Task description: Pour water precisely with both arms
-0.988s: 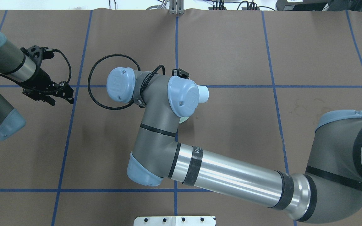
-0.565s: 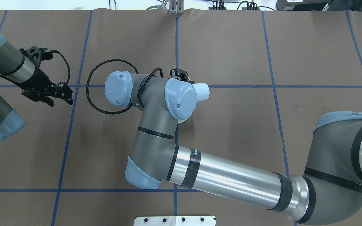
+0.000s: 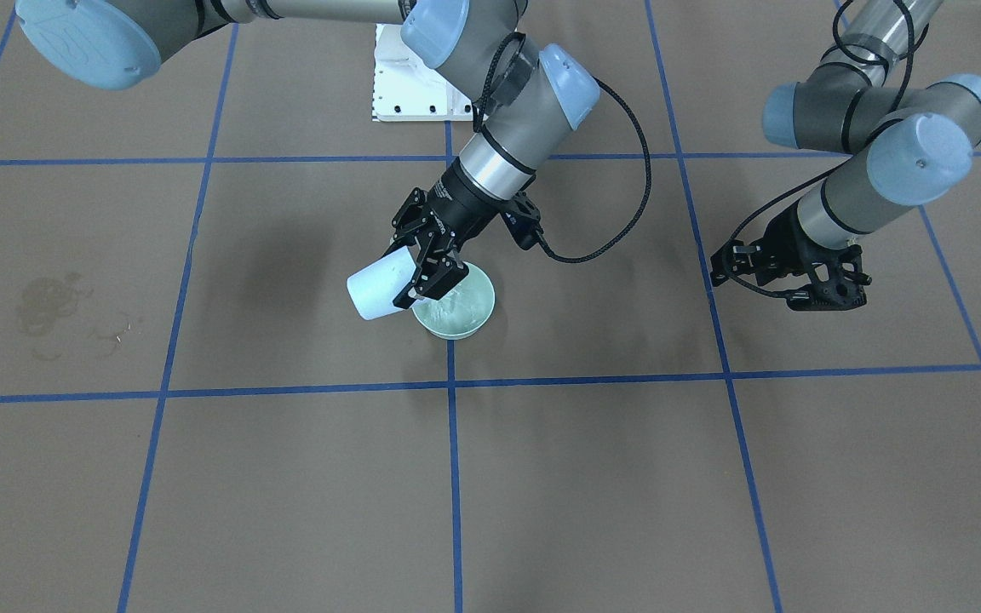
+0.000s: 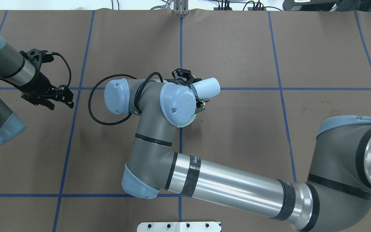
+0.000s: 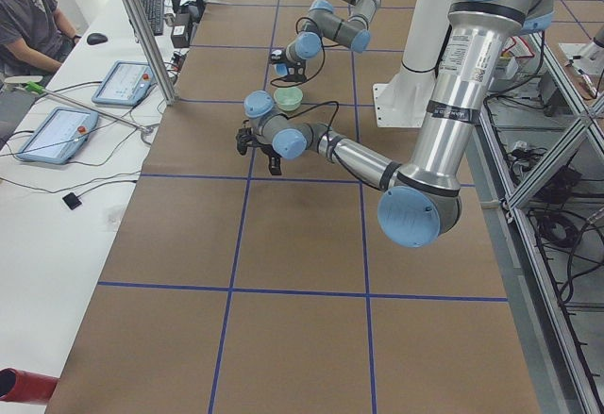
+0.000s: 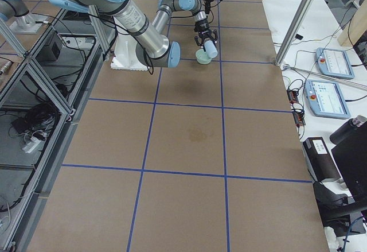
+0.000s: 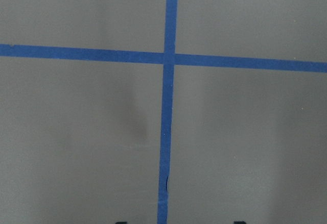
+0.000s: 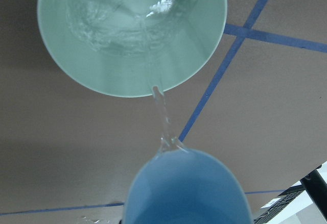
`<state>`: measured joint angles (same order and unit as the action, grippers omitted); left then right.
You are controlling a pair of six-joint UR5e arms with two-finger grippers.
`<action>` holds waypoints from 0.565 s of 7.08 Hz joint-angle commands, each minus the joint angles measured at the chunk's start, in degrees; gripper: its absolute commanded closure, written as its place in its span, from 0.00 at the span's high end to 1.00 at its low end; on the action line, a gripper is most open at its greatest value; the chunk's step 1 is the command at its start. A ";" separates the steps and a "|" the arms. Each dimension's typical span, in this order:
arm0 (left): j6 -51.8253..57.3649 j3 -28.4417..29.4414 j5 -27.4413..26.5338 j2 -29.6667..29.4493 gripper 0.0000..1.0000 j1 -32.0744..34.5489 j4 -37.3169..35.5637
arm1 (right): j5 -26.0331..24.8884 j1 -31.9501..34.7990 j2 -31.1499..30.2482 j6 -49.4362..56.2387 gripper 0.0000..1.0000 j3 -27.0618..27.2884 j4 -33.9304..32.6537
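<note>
- Right gripper (image 3: pixel 422 274) pinches the blue cup (image 3: pixel 374 294). Since a second ago the wrist has rolled and the cup lies nearer its side.
- The water (image 8: pixel 162 113) runs in a thin stream from the cup lip at 6 o'clock to the green bowl (image 8: pixel 204 55) at 12: pour under way.
- The stream lands near the bowl's middle, so the margin looks good.
- Left gripper (image 4: pixel 56 98) is spread, holds nothing, and sits well apart at 9 o'clock in the overhead view. The table (image 3: pixel 627 477) gives room all round.
</note>
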<state>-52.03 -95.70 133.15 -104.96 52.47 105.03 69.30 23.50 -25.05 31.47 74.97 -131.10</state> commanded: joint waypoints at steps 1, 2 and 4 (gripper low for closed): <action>0.00 0.07 0.00 0.45 0.76 -0.09 0.09 | -1.10 -0.64 1.23 1.39 0.00 -0.26 -2.57; 0.00 0.07 0.00 0.54 0.76 0.00 0.44 | -1.53 -0.82 1.32 2.01 0.00 -0.43 -2.92; 0.00 -0.01 0.00 0.46 0.76 0.00 0.44 | -2.15 -0.91 1.41 -0.69 0.00 0.26 -1.27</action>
<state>-52.03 -95.64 133.15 -104.52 52.45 105.42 67.39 22.58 -23.76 32.42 74.68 -133.33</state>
